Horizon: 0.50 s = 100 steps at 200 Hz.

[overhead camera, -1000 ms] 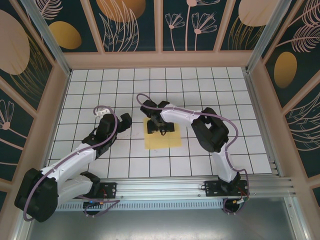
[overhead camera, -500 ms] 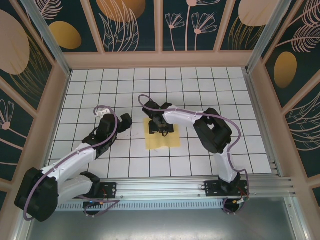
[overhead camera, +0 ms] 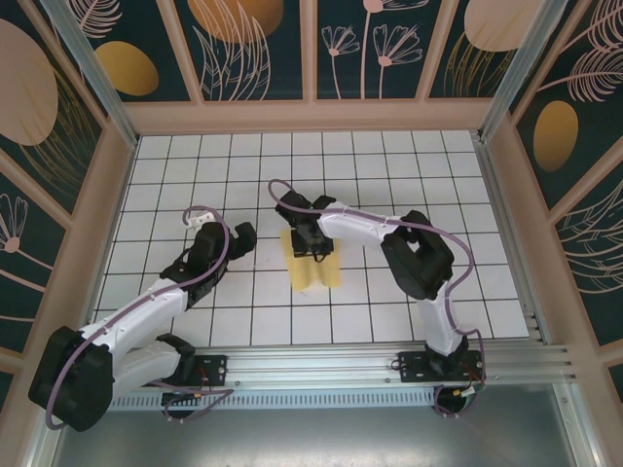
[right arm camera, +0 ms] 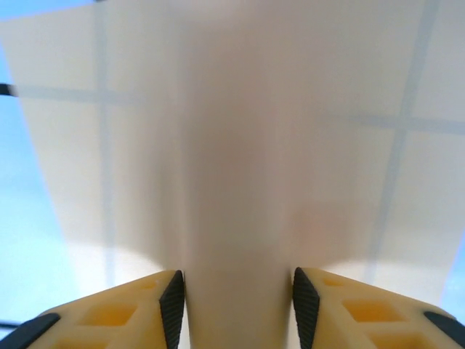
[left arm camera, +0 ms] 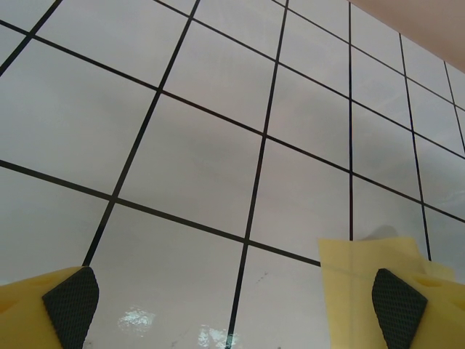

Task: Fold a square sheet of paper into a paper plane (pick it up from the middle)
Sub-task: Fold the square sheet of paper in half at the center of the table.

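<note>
The square sheet of paper (overhead camera: 317, 274), pale yellow, lies on the white grid table (overhead camera: 409, 185) at mid-table, its sides drawn in and its middle humped up. My right gripper (overhead camera: 311, 245) stands straight down over its centre. In the right wrist view the paper (right arm camera: 232, 131) rises as a ridge between my right gripper's (right arm camera: 234, 294) black pads, which press it from both sides. My left gripper (overhead camera: 240, 234) hangs open just left of the sheet, nothing between its fingers (left arm camera: 70, 305). One corner of the paper (left arm camera: 363, 256) lies by its right finger. The paper plane is out of view.
Wooden walls with dark floral panels (overhead camera: 311, 49) enclose the table on three sides. A metal rail (overhead camera: 321, 368) with both arm bases runs along the near edge. Bare grid tiles (left arm camera: 203, 160) stretch ahead of the left gripper.
The right gripper's jaws have narrowed on the sheet's middle. The paper has buckled up between them and its outline has become narrower. The left arm has stayed still.
</note>
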Motion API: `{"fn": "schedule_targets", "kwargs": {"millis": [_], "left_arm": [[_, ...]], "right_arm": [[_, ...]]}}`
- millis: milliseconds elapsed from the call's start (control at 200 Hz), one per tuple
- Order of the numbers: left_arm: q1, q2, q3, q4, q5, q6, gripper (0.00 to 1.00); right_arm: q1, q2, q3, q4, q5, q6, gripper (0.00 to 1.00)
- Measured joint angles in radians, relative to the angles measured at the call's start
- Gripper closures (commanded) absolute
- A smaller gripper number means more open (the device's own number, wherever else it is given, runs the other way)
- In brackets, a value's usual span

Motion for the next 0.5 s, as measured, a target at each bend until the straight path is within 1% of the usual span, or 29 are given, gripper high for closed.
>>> {"fn": "schedule_targets", "kwargs": {"millis": [115,250,370,500], "left_arm": [[0.000,0.000,0.000,-0.001,0.001,0.000,0.01],[0.000,0.000,0.005,-0.003,0.014,0.001,0.02],[0.002,0.000,0.019,0.003,0.079,0.012,0.01],[0.002,0.025,0.042,0.029,0.175,0.028,0.01]], "right_arm": [[-0.021,-0.103,-0.057,0.084,-0.072,0.000,0.60],[-0.080,-0.245,-0.185,0.248,-0.197,0.020,0.60],[-0.148,-0.315,-0.308,0.408,-0.306,0.049,0.60],[-0.200,-0.322,-0.416,0.509,-0.359,0.071,0.57]]}}
